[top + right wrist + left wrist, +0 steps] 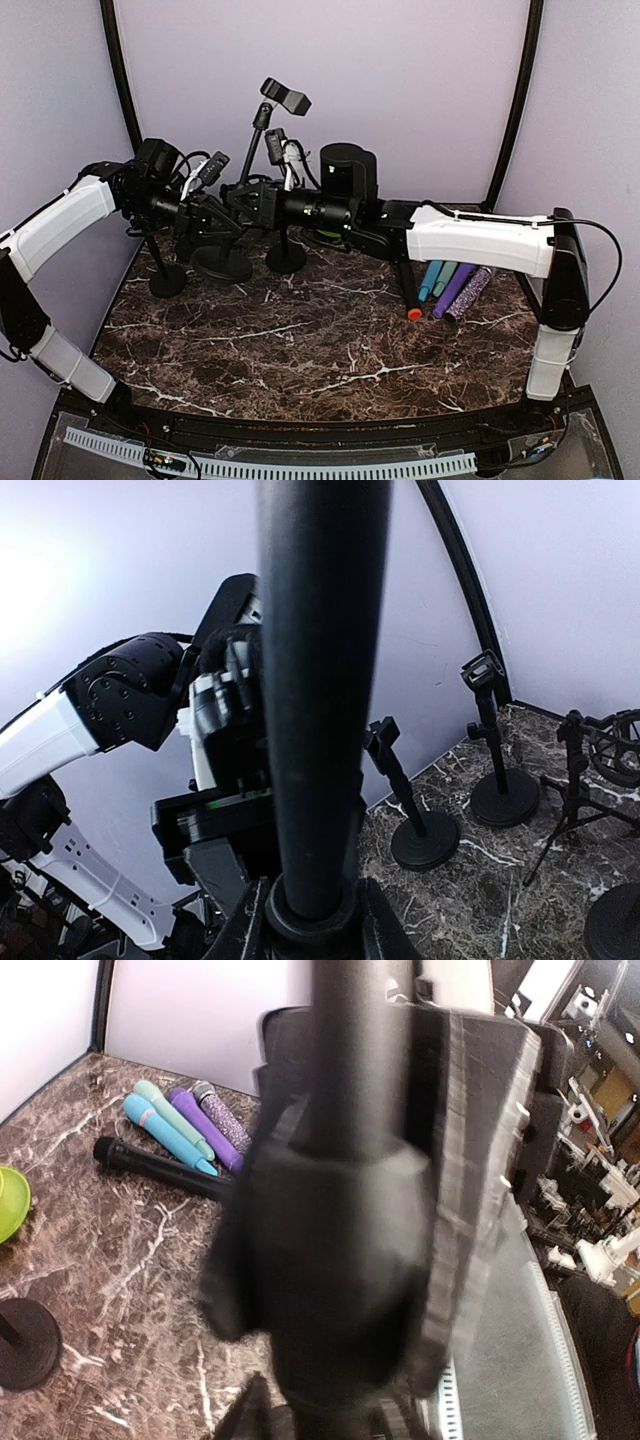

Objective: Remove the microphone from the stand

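Marble table (330, 330) | left gripper (350, 1260) opening on blurred stand (355, 1020) | right gripper (315, 920) around black shaft (320, 680), grip unclear

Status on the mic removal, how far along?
Done: the microphone is off the stand. In hand: left pincer opening on the stand's black pole, right pincer around the pole too, grip unclear. Left: setting the stand down; its clip looks empty.

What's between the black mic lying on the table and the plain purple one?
The blue mic and the teal mic lie side by side between the black mic and the purple mic. Clearest in the left wrist view.
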### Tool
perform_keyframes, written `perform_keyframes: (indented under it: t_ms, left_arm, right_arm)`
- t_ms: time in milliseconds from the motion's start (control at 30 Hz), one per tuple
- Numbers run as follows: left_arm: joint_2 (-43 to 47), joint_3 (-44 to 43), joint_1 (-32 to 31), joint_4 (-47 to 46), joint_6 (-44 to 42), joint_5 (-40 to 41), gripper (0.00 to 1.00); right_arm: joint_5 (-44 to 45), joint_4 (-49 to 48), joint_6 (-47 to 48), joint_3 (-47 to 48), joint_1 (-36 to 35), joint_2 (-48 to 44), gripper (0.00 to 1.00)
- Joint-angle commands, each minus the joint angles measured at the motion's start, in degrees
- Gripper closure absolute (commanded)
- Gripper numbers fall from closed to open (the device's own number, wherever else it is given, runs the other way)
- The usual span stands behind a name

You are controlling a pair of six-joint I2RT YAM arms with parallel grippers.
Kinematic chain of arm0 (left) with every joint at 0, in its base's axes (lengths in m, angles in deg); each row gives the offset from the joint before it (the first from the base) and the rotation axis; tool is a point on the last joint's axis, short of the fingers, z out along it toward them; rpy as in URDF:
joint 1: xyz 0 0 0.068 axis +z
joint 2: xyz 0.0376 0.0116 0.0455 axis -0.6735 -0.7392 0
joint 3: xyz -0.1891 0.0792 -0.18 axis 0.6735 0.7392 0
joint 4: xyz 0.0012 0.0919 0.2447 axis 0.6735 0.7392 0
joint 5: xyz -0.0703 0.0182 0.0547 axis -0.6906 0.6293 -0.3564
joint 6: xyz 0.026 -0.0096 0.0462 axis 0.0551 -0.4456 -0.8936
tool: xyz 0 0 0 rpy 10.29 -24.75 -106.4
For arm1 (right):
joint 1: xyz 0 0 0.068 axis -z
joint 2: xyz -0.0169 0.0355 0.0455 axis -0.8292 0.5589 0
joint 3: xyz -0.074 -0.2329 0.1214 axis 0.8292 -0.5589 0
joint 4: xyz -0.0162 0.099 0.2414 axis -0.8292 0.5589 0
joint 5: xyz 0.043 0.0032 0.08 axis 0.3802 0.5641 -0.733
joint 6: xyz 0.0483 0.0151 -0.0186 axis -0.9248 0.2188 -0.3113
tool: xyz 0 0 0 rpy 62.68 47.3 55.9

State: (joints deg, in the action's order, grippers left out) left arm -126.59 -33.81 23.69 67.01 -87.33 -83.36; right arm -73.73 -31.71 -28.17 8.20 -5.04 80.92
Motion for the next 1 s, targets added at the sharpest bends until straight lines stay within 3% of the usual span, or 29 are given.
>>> perform_keyframes:
  t_ms: [0, 67, 133, 167, 500, 700, 767, 967]
  left_arm:
    - [1.3, -1.0, -0.4, -0.3, -0.3, 0.1, 0.46]
    - [1.3, -0.9, -0.4, -0.1, -0.5, 2.7, 0.31]
    - [1.3, -0.6, -0.3, 0.1, -0.2, 5.3, 0.06]
    - [1.2, -0.6, -0.1, 0.6, -0.5, 6.3, 0.01]
    - [1.3, -0.8, 3.1, 1.4, -0.7, 9.9, 0.01]
    - [2.4, 0.0, 4.0, 0.9, -1.2, 11.1, 0.01]
    - [2.7, 0.3, 4.1, 0.7, -1.4, 11.5, 0.01]
    - [3.8, 1.1, 4.4, 1.0, -2.8, 12.5, 0.01]
  right_arm:
    - [0.5, -3.1, 2.9, -0.7, -0.5, -3.9, 1.00]
    - [6.3, -1.7, 4.4, -3.0, 0.1, -4.6, 1.00]
    - [12.2, -1.3, 6.1, -6.4, 0.4, -5.6, 1.00]
    - [15.8, -1.2, 7.2, -8.0, 0.6, -5.8, 1.00]
    - [39.0, -6.6, 16.2, -18.3, 4.8, -1.7, 1.00]
    - [41.9, -14.9, 17.0, -20.0, 7.7, 3.2, 1.00]
    - [49.5, -18.4, 19.7, -19.5, 8.1, 5.9, 1.00]
    - [53.3, -20.7, 18.3, -17.2, 8.2, 11.6, 1.00]
